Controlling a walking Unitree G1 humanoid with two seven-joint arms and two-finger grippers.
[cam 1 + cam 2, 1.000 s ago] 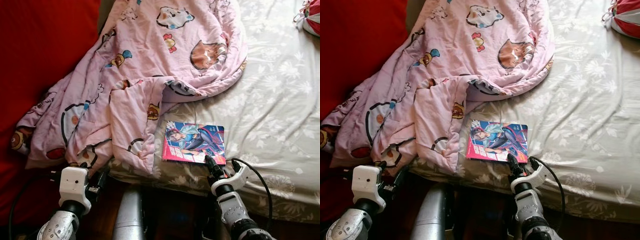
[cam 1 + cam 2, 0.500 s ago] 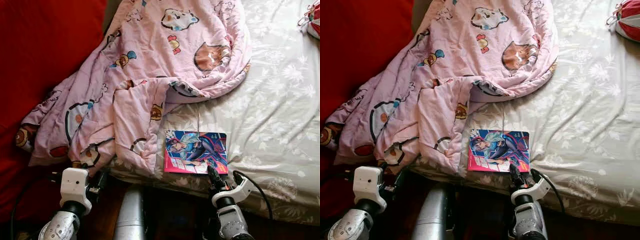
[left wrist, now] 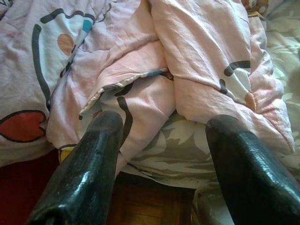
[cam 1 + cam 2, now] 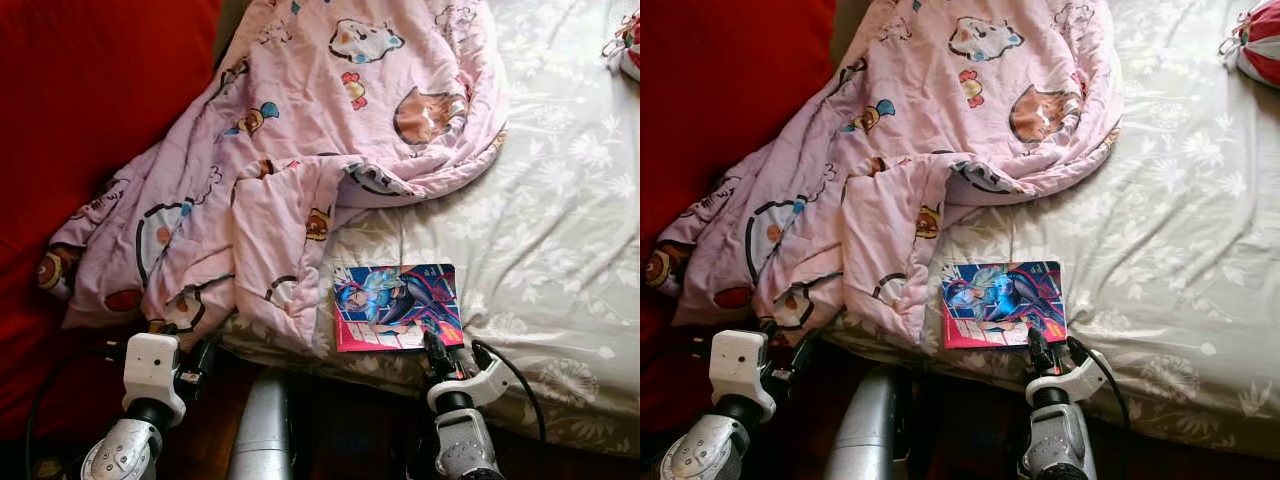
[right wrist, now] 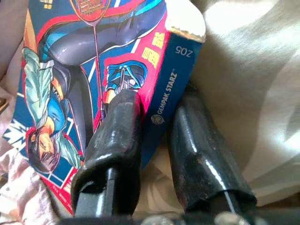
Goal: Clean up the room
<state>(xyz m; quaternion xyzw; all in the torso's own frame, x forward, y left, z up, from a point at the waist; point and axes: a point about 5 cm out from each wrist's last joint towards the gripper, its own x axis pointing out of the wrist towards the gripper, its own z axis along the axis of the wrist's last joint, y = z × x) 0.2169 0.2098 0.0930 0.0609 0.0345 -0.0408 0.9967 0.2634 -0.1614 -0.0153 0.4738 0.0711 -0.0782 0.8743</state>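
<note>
At nine o'clock in the head views, one red surface borders one bed covered with a pale floral sheet. One pink cartoon-print blanket sprawls from eleven o'clock down to seven. Two grippers show. At seven o'clock the left gripper hangs off the bed's edge, fingers spread wide, the blanket's hem just beyond its tips. At six o'clock one comic book lies flat at the near edge of the mattress, its left side just clear of the blanket. At five o'clock the right gripper pinches the book's spine corner, one finger on the cover, the other beneath. One red-and-white bundle sits at one o'clock.
</note>
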